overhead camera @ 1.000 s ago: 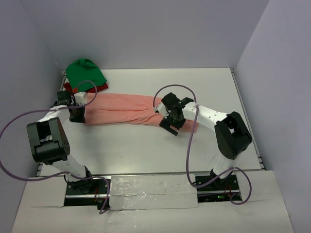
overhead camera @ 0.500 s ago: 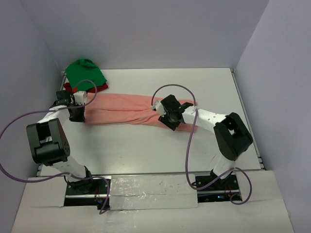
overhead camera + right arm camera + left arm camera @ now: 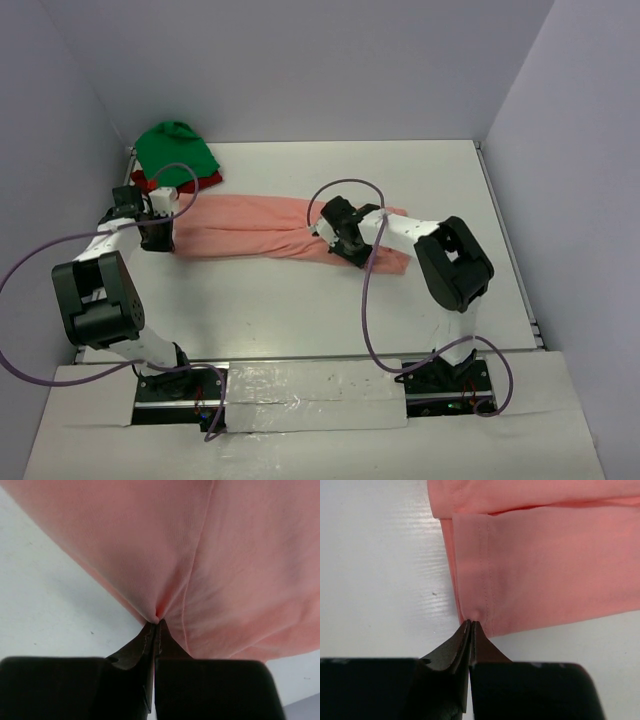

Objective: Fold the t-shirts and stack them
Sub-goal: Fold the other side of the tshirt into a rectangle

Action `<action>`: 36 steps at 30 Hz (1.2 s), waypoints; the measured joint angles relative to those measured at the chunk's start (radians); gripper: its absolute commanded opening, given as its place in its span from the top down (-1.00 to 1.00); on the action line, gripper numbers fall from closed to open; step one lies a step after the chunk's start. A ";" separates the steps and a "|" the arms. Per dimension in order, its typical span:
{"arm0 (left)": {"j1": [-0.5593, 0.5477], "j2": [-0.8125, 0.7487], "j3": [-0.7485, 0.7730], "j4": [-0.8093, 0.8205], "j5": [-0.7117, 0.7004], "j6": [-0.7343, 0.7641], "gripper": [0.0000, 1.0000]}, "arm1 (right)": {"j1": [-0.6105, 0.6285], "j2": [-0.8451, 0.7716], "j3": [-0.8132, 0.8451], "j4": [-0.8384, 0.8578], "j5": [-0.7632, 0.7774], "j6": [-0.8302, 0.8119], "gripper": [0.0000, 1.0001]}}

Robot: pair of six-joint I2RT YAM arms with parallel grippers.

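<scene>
Clamped tight: left gripper (image 3: pixel 470 625) on the hem corner of the salmon-pink t-shirt (image 3: pixel 250 225), right gripper (image 3: pixel 156 622) on its near edge, mid-frame. Folded lengthwise into a band only. Judged outstanding: crosswise folds, then stacking with the green t-shirt (image 3: pixel 175 150) and dark red t-shirt (image 3: pixel 140 181), upper left.

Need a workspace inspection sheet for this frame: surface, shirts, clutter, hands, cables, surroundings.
Surface: white table, flat.
Job's things: salmon-pink t-shirt lies as a long folded strip across the middle; green t-shirt bunched at the far-left corner, on top of the dark red t-shirt.
Clutter: nothing seen.
Hands: left hand shut on the strip's left near corner; right hand shut on its near edge, towards the right end.
Cables: purple cables loop off each arm.
Surroundings: plain grey walls on three sides.
</scene>
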 measured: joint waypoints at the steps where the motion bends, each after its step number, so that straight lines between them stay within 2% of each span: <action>1: 0.001 -0.002 0.000 -0.008 0.000 0.001 0.84 | -0.001 0.001 0.002 -0.010 0.005 -0.005 1.00; 9: 0.006 -0.055 -0.015 -0.064 0.028 0.007 0.83 | -0.071 -0.048 -0.062 -0.119 0.037 -0.091 1.00; 21: 0.003 -0.068 -0.059 -0.201 0.155 0.043 0.77 | -0.288 -0.230 -0.122 -0.195 0.039 -0.242 1.00; 25: 0.018 -0.069 -0.059 -0.203 0.121 0.080 0.73 | -0.304 -0.230 -0.124 -0.253 0.082 -0.262 1.00; 26: 0.022 -0.070 -0.059 -0.203 0.116 0.085 0.68 | -0.309 -0.230 -0.124 -0.268 0.090 -0.263 0.89; 27: 0.025 -0.070 -0.059 -0.203 0.112 0.090 0.64 | -0.313 -0.230 -0.124 -0.279 0.093 -0.262 0.62; 29: 0.026 -0.070 -0.059 -0.204 0.108 0.100 0.59 | -0.318 -0.230 -0.123 -0.298 0.097 -0.259 0.23; 30: 0.026 -0.070 -0.059 -0.205 0.108 0.104 0.56 | -0.318 -0.230 -0.120 -0.311 0.097 -0.261 -0.07; 32: 0.026 -0.074 -0.059 -0.206 0.107 0.109 0.53 | -0.318 -0.230 -0.108 -0.331 0.090 -0.262 -0.18; 36: 0.027 -0.092 -0.059 -0.201 0.107 0.108 0.52 | -0.318 -0.235 -0.065 -0.322 0.063 -0.257 -0.23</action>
